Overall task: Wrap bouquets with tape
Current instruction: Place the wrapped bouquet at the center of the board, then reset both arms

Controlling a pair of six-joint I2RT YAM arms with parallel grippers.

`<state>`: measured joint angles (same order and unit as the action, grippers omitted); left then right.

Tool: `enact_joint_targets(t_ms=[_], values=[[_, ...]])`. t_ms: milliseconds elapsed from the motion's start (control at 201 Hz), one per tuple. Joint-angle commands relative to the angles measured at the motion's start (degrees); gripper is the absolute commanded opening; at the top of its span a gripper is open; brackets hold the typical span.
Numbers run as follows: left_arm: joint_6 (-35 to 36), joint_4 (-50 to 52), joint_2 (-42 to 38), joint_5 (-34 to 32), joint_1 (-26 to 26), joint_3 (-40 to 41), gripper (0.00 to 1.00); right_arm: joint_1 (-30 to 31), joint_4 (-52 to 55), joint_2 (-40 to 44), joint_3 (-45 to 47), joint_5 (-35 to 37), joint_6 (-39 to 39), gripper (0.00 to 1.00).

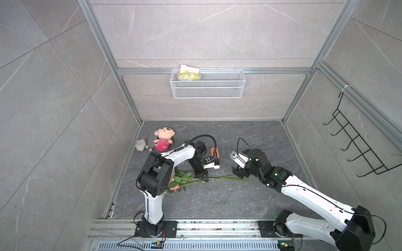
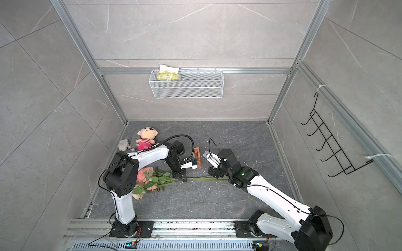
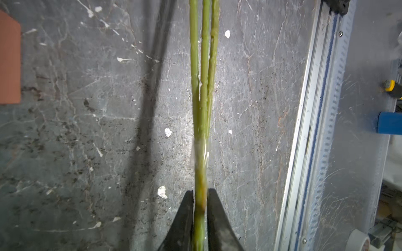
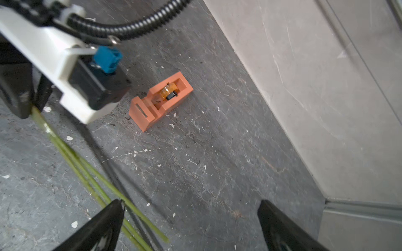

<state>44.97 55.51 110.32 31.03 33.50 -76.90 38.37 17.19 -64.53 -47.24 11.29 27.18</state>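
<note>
The bouquet lies on the dark floor, pink and peach blooms left, long green stems (image 1: 228,178) running right. My left gripper (image 3: 200,193) is shut on the bunched stems (image 3: 201,108), just below a glossy clear band of tape (image 3: 200,156) wrapped round them; it shows in both top views (image 1: 205,179) (image 2: 184,179). My right gripper (image 4: 191,204) hangs open and empty over the stem ends (image 4: 87,171), well above the floor (image 1: 238,172). The orange tape dispenser (image 4: 161,101) (image 2: 196,154) stands behind the left wrist (image 1: 215,153).
A pink plush doll (image 1: 163,139) and a white fluffy thing (image 1: 141,145) sit at the back left corner. A dark shadow (image 3: 152,87) lies beside the stems. A wire basket (image 1: 207,83) hangs on the back wall and a black hook rack (image 1: 356,141) on the right wall.
</note>
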Motion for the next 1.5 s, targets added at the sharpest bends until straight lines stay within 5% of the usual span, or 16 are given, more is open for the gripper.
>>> enact_joint_targets(t_ms=[0, 194, 219, 239, 264, 458, 577, 712, 811, 866, 1235, 1319, 1374, 1449, 1499], values=[[0.55, 0.83, -0.11, -0.6, -0.1, -1.25, 0.22, -1.08, 1.45, -0.98, -1.45, 1.76, -5.48, 1.0], [-0.75, 0.7, -2.73, -0.77, -0.19, -1.8, 0.31, -2.28, 0.18, -0.81, -1.98, 2.2, -7.66, 0.99], [-1.16, 0.47, -3.46, -0.95, -0.19, -1.8, 0.5, -2.52, -0.25, -0.69, -1.89, 2.44, -8.15, 1.0], [-1.72, 0.17, -4.12, -1.18, -0.2, -1.84, 0.92, -2.85, -0.78, -0.65, -1.79, 2.57, -8.68, 0.99], [-2.38, -0.31, -5.01, -1.43, -0.2, -1.77, 0.99, -3.21, -1.36, -0.56, -1.58, 2.52, -9.45, 1.0], [-11.53, -9.37, -17.57, -2.03, -4.02, 3.56, 1.0, -10.55, -8.41, 2.29, 3.6, 1.98, -19.36, 1.0], [-25.17, -28.37, -32.96, -4.59, -12.73, 15.03, 1.0, -16.75, -15.49, 4.42, 9.62, 1.81, -26.18, 1.0], [-47.67, -52.01, -51.77, -24.86, -24.8, 35.85, 1.0, -22.48, -23.74, 2.26, 15.36, 3.26, -31.59, 1.0], [-54.54, -58.34, -61.19, -47.51, -29.77, 47.3, 1.0, -24.72, -29.95, -3.59, 18.05, 5.57, -33.68, 1.0], [-55.51, -60.21, -62.81, -53.13, -32.13, 51.2, 1.0, -25.56, -32.71, -7.53, 18.66, 8.03, -34.75, 1.0], [-49.42, -84.1, -38.8, -33.34, -40.09, 55.32, 1.0, -26.11, -53.21, -15.35, 22.52, 13.67, -28.61, 0.99], [-48.58, -89.0, -35.97, -32.06, -40.36, 55.0, 1.0, -26.49, -72.22, -21.71, 27.29, 11.49, -25.63, 0.99], [-48.1, -92.7, -33.79, -30.71, -40.48, 54.88, 1.0, -27.29, -60.82, -18.39, 25.41, 9.42, -28.86, 0.99], [-47.64, -105.42, -27.05, -26.32, -40.79, 57.64, 1.0, -28.51, -62.63, -21.0, 24.09, 7.71, -28.46, 0.99], [-46.89, -104.17, -24.38, -25.22, -40.79, 56.35, 1.0, -29.76, -59.41, -20.12, 23.39, 5.36, -29.41, 1.0]])
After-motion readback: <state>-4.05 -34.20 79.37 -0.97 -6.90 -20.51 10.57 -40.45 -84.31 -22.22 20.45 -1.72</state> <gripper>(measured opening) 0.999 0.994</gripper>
